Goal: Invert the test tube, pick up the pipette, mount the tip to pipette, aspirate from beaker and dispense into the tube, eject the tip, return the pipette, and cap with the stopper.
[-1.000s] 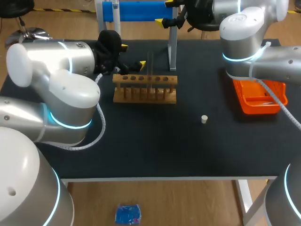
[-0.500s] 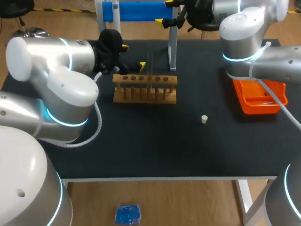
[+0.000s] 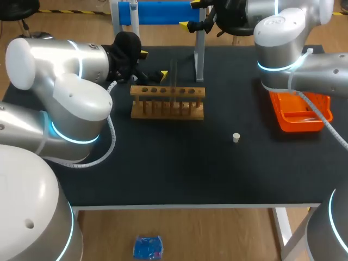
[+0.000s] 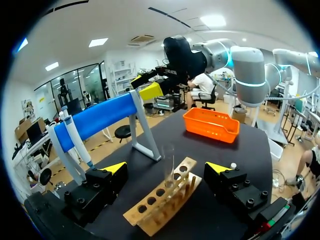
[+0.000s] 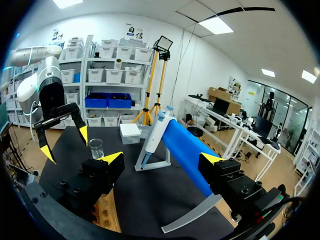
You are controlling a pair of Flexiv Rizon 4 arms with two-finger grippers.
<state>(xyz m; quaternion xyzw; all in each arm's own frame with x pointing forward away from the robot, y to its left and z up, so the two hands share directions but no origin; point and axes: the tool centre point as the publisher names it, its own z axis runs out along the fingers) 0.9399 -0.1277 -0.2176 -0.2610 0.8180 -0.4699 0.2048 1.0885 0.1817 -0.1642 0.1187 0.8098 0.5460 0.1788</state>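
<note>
Hovering beside rack (image 3: 167,103), left gripper (image 3: 153,64) spread, tube (image 4: 168,160) upright just ahead, seemingly aligned for grasping | right gripper (image 5: 161,160) spread facing pipette (image 5: 155,135) on stand (image 5: 182,150), seemingly staged for pickup

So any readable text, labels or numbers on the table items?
No text is legible on any item.
beaker: any markings are too small to read.
pipette: no readable print.
rack: bare wood, no label visible.
orange tray: no label visible.

Clr test tube (image 3: 174,76) upright in rack (image 3: 167,109)
</note>
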